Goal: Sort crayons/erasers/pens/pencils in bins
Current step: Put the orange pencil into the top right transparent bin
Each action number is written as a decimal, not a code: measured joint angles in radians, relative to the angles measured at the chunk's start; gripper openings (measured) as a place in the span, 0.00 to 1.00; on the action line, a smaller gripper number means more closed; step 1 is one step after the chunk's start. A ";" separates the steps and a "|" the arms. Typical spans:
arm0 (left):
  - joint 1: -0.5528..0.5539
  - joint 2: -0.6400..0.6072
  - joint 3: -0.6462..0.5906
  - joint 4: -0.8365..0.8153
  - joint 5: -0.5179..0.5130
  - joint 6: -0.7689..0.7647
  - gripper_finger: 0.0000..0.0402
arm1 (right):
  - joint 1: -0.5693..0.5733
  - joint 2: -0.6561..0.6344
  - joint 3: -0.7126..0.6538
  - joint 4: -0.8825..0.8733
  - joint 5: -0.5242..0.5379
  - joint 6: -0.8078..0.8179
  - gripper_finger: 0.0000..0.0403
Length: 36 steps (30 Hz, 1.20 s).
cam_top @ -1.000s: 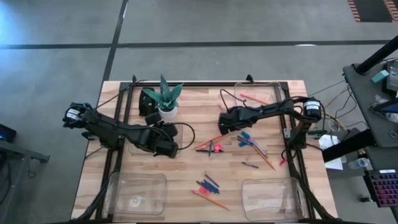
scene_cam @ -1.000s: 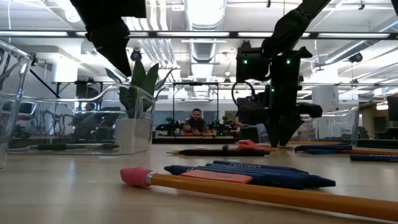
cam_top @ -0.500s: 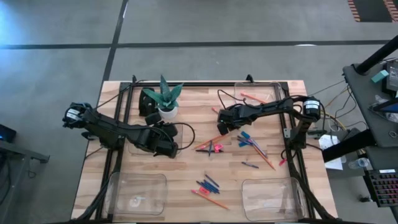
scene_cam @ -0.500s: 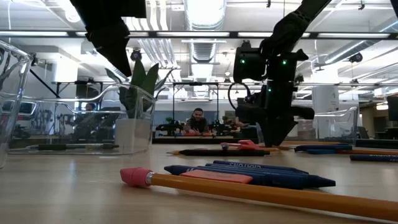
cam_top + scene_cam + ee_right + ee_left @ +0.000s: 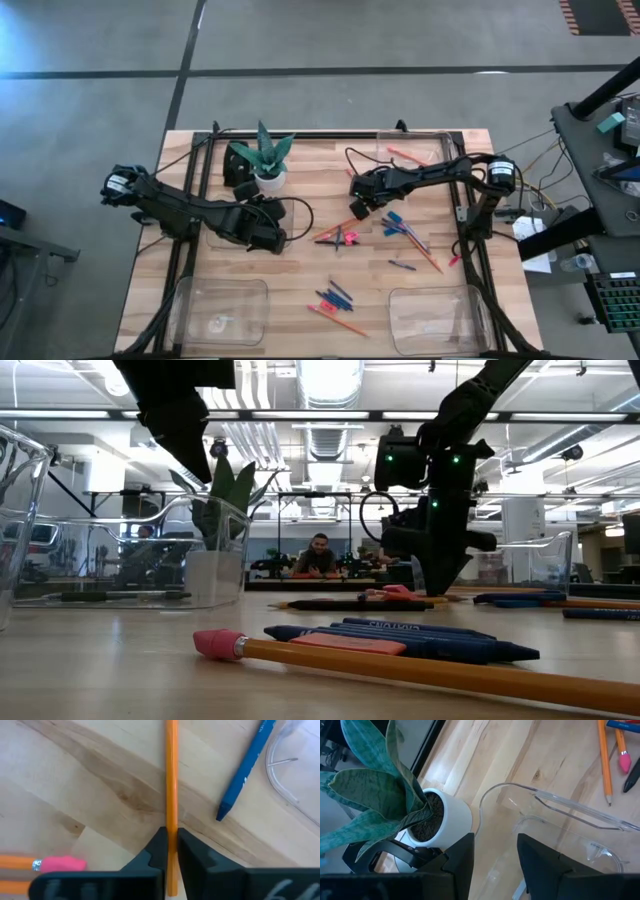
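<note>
So the right gripper [image 5: 170,851] is down at the table [image 5: 300,270] near the middle, fingers pinched tight on an orange pencil [image 5: 171,785]; in the right wrist view the stick runs straight out from between the two dark fingers, lying on the wood, with a blue crayon [image 5: 246,770] just beside it and a pink eraser tip of another pencil [image 5: 59,864] off to the side. From above, that gripper [image 5: 360,203] sits just past the loose pile of pens and crayons [image 5: 405,228]; more of them lie nearer the front edge [image 5: 335,300]. The left gripper [image 5: 492,852] hangs over the clear bin [image 5: 570,820] next to the potted plant [image 5: 420,812], jaws partly apart with nothing between them. Two more bins [image 5: 220,310] [image 5: 435,318] sit at the front corners; a fourth [image 5: 415,150] is at the back right.
</note>
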 joint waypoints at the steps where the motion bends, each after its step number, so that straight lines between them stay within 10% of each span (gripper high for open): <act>1: 0.000 0.000 0.000 0.000 0.000 0.000 0.34 | 0.000 0.000 0.001 -0.001 -0.001 -0.009 0.05; 19: 0.000 0.000 0.001 0.006 0.001 -0.001 0.34 | 0.022 -0.115 0.041 -0.009 -0.025 -0.169 0.03; 36: 0.000 0.000 0.002 0.007 0.000 -0.008 0.34 | -0.054 -0.518 0.050 -0.167 0.084 -0.335 0.03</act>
